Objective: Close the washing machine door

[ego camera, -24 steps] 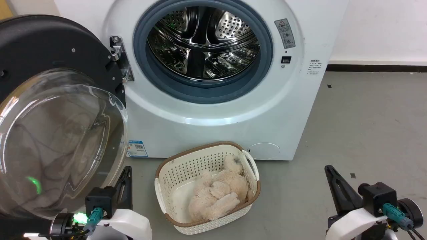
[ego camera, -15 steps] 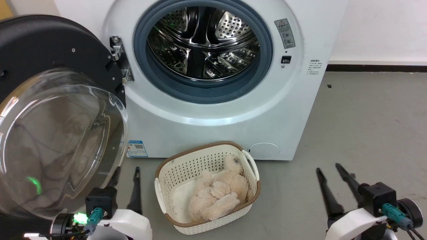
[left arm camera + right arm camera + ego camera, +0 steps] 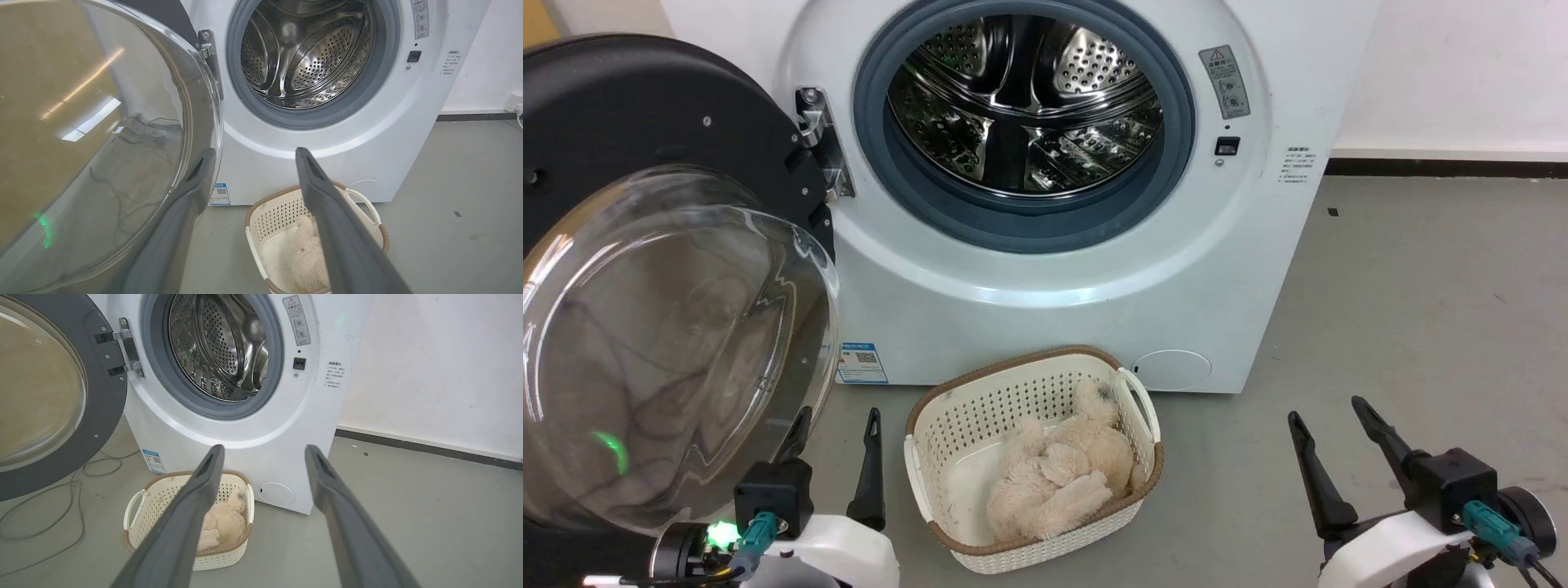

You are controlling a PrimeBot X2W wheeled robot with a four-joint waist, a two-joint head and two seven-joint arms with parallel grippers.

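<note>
- The door (image 3: 645, 106) is swung wide open to the left of the machine (image 3: 1045, 310). It is hung on a metal hinge (image 3: 821, 147) at the left edge of the opening.
- The door's inner side is turned toward the robot, and its bulging glass window (image 3: 670, 343) is set inside the black rim.
- The machine is set on a grey floor (image 3: 1421, 310) against a white wall (image 3: 1462, 73). The opening is uncovered, and a grey gasket (image 3: 1029, 229) is seen around the steel drum (image 3: 1021, 98).
- A blue label (image 3: 860, 363) is noted low on the front, just right of the lower edge of the glass.
- A cream basket (image 3: 1029, 371) is placed on the floor just in front of the machine, below the opening. A pale plush toy (image 3: 1054, 474) is laid in it.
- The left gripper (image 3: 840, 414) is held low, between the door and the basket. Its jaws are parted to a moderate gap and nothing is gripped.
- Its left finger is seen just beside the lower edge of the glass. In the left wrist view it is overlapped by the glass rim, so contact cannot be told.
- The right gripper (image 3: 1325, 410) is held low over bare floor, right of the basket and well apart from the door. Its jaws are likewise parted and nothing is gripped.
- A cable (image 3: 61, 522) is seen on the floor under the door in the right wrist view.
</note>
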